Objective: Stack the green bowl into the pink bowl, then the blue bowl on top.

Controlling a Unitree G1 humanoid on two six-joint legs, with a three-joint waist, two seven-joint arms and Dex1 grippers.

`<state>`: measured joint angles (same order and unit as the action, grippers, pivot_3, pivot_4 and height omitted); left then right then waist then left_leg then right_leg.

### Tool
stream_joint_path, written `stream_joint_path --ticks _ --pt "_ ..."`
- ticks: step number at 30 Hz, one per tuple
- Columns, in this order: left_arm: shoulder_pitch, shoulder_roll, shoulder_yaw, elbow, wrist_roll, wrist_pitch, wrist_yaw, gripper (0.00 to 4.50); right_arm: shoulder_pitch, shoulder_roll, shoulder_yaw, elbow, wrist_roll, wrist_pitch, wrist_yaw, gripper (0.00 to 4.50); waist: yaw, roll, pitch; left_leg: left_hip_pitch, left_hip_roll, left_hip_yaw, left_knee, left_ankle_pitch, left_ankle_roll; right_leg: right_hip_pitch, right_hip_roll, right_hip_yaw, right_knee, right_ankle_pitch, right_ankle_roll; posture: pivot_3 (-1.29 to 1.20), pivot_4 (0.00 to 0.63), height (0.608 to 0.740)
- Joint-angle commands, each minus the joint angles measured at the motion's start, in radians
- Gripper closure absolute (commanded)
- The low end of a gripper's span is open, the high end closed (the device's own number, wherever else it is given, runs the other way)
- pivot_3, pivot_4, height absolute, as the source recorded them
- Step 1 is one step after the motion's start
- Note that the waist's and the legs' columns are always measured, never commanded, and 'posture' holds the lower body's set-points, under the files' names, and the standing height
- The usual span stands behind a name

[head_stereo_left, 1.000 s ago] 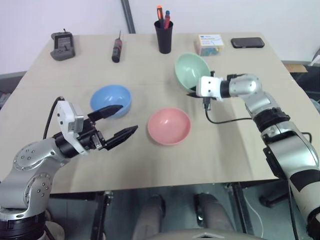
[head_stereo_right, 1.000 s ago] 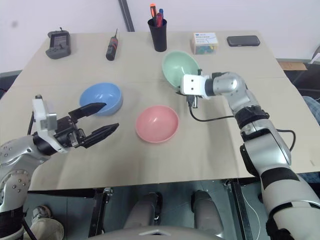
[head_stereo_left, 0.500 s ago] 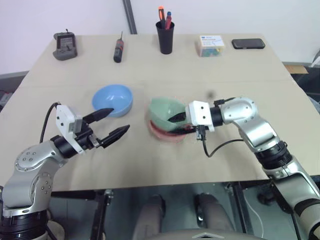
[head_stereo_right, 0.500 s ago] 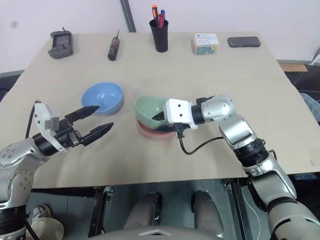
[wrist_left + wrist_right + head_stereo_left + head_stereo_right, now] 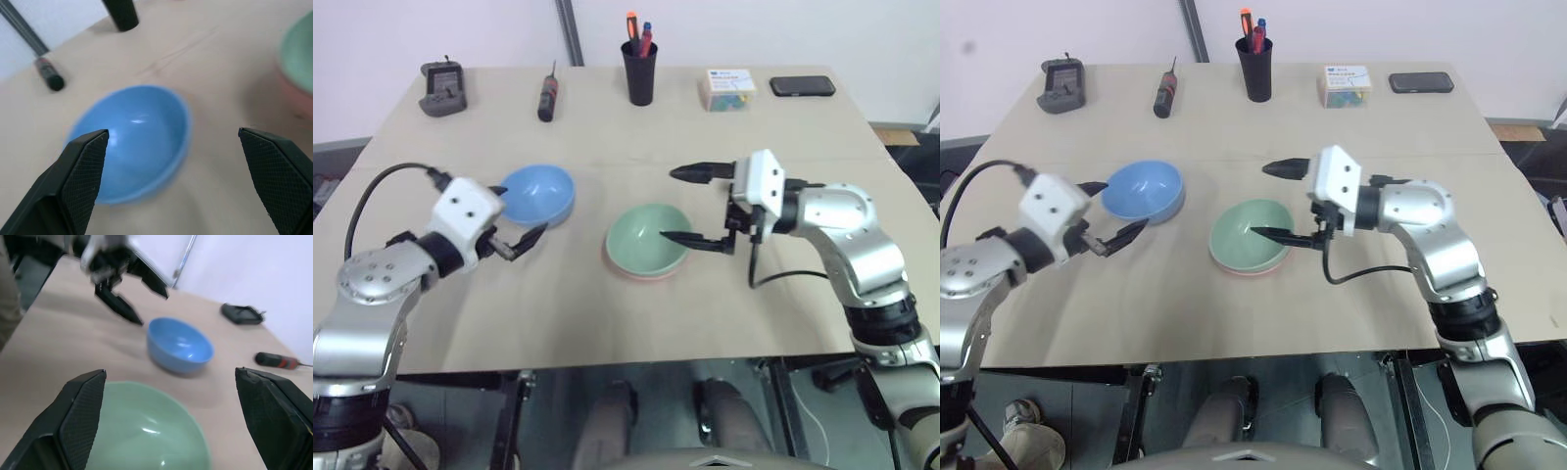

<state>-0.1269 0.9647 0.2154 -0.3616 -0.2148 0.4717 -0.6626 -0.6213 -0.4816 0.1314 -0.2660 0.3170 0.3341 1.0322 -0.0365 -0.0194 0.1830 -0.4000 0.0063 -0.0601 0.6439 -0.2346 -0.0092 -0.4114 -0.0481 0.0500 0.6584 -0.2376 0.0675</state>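
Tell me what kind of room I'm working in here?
Probably an office or lab workbench: a plain beige table against a white wall, with a black pen cup, a phone and a screwdriver along its back edge.

No text can be read: the small box (image 5: 726, 88) near the tabletop's far edge bears a blue-and-white label, too small to make out.

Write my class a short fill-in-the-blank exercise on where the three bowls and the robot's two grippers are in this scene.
1. The green bowl sits nested inside the ____ bowl.
2. The blue bowl stands alone on the ____.
3. The right gripper has its fingers ____, holding nothing.
4. The left gripper points at the ____ bowl.

Missing words: pink; table; open; blue
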Motion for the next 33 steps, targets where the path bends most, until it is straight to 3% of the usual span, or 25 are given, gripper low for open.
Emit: stream_joint_path --ticks 1,7,10,12,13,14,20,25,33 --pt "-0.077 0.106 -0.133 0.002 0.125 -0.015 -0.073 0.00 0.009 -0.001 -0.054 -0.077 0.040 0.022 -0.059 0.08 -0.004 0.000 0.000 0.000 0.000 0.000 0.000 0.000 0.000 0.000 0.000 0.000 0.000 0.000 0.000 0.00 0.150 0.740" --pt "-0.179 0.132 -0.287 0.148 0.257 -0.041 -0.119 0.00 0.023 0.001 -0.048 -0.097 0.010 0.005 -0.133 0.08 -0.006 0.001 0.000 0.001 0.001 0.002 -0.002 0.000 0.000 -0.001 0.002 0.002 0.001 0.000 0.000 0.00 0.150 0.740" --pt "-0.234 0.111 -0.333 0.209 0.296 -0.070 -0.140 0.78 0.041 -0.010 -0.056 -0.120 0.007 0.013 -0.162 0.00 -0.003 0.000 0.001 0.000 0.001 0.002 -0.002 0.000 0.000 -0.002 0.002 0.002 0.000 0.000 0.000 0.00 0.150 0.740" --pt "-0.274 0.089 -0.357 0.244 0.316 -0.082 -0.142 1.79 0.054 -0.018 -0.060 -0.136 0.008 0.020 -0.178 0.00 0.000 0.000 0.001 -0.001 0.001 0.001 -0.001 0.000 0.000 -0.001 0.001 0.001 -0.001 0.000 0.000 0.00 0.150 0.740" --pt "-0.288 0.082 -0.366 0.257 0.327 -0.089 -0.145 1.93 0.058 -0.020 -0.062 -0.141 0.009 0.023 -0.185 0.00 0.000 0.000 0.001 -0.002 0.000 0.001 0.000 0.000 0.000 -0.002 0.001 0.001 0.000 0.000 0.000 0.00 0.150 0.740" --pt "-0.302 0.074 -0.375 0.272 0.338 -0.096 -0.147 2.53 0.063 -0.023 -0.062 -0.147 0.009 0.026 -0.191 0.00 0.000 0.000 0.001 -0.002 0.000 0.001 0.000 0.000 0.000 -0.002 0.001 0.001 0.000 0.000 0.000 0.00 0.150 0.740" --pt "-0.364 0.021 -0.392 0.315 0.346 -0.128 -0.174 4.49 0.095 -0.052 -0.075 -0.173 0.005 0.033 -0.222 0.00 -0.002 0.000 0.001 -0.002 0.000 0.001 0.000 0.000 0.000 -0.002 0.001 0.000 0.000 0.000 0.000 0.00 0.150 0.740" --pt "-0.365 0.016 -0.361 0.237 0.295 -0.110 -0.252 4.49 0.143 -0.082 -0.099 -0.191 0.007 0.023 -0.240 0.00 -0.003 0.000 0.001 -0.002 0.001 0.001 0.000 0.000 0.000 -0.002 0.001 0.001 0.000 0.000 0.000 0.00 0.150 0.740" --pt "-0.467 -0.075 -0.288 0.024 -0.018 -0.132 -0.441 4.49 0.411 -0.130 -0.260 -0.312 0.073 -0.026 -0.238 0.00 0.018 0.000 0.001 -0.010 0.000 -0.005 0.008 0.000 0.000 -0.003 0.000 -0.005 0.000 0.000 0.001 0.00 0.150 0.740"
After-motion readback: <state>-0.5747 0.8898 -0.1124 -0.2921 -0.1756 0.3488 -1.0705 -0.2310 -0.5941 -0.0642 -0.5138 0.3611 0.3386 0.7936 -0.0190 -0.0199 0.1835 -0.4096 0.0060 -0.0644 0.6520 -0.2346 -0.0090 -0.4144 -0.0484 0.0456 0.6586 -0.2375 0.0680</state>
